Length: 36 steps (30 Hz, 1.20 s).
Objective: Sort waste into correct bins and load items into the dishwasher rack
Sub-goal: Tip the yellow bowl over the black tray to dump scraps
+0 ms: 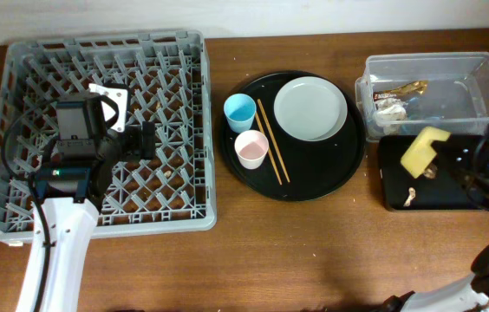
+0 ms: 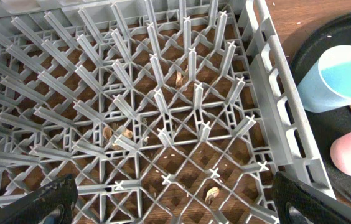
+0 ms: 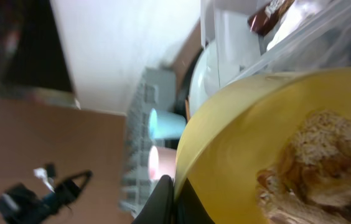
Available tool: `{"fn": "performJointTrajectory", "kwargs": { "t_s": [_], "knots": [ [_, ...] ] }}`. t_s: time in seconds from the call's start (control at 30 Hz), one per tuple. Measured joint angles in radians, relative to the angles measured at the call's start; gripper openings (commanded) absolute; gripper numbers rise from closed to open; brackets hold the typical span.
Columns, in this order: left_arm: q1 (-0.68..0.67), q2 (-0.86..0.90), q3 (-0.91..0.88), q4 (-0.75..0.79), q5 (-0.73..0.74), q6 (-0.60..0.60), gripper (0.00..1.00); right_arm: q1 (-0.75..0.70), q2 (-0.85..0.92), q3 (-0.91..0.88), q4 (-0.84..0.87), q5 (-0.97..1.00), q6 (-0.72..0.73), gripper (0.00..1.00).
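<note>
Overhead: right hand (image 1: 446,161) clamps yellow bowl (image 1: 423,149), tipped over black tray (image 1: 396,201), where one scrap (image 1: 411,198) lies. Left wrist: left hand (image 2: 175,205) spread wide, empty, above dishwasher rack (image 2: 275,93). Right wrist: food scraps (image 3: 315,165) sit inside the bowl. Step judged: emptying scraps. Next calls for steeper tilt, then racking.

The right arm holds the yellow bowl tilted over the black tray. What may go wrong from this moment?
1. The right gripper pinches the yellow bowl only at its rim, so the tilted bowl may slip.
2. The food scraps inside look clumped; they might drop all at once and scatter past the black tray onto the table.
3. Crumbs lie on the dishwasher rack floor, so dishes loaded there may get dirty.
</note>
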<state>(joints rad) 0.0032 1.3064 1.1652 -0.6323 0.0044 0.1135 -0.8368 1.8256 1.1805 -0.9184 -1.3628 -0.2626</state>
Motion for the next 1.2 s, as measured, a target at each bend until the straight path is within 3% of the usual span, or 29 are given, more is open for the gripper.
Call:
{"fn": "performJointTrajectory", "kwargs": {
  "t_s": [0.17,0.47,0.9,1.03,1.2],
  "knots": [
    [0.000,0.000,0.000,0.000,0.000,0.000,0.99,-0.076,0.053,0.000,0.000,-0.051,0.095,0.04],
    [0.000,0.000,0.000,0.000,0.000,0.000,0.99,-0.087,0.121,0.000,-0.037,-0.143,0.214,0.04],
    [0.000,0.000,0.000,0.000,0.000,0.000,0.99,-0.087,0.121,-0.001,-0.080,-0.152,0.191,0.04],
    [0.000,0.000,0.000,0.000,0.000,0.000,0.99,-0.087,0.081,0.000,-0.183,-0.085,0.127,0.04],
    [0.000,0.000,0.000,0.000,0.000,0.000,0.99,-0.061,-0.135,0.071,-0.312,0.133,0.084,0.04]
  ]
}}
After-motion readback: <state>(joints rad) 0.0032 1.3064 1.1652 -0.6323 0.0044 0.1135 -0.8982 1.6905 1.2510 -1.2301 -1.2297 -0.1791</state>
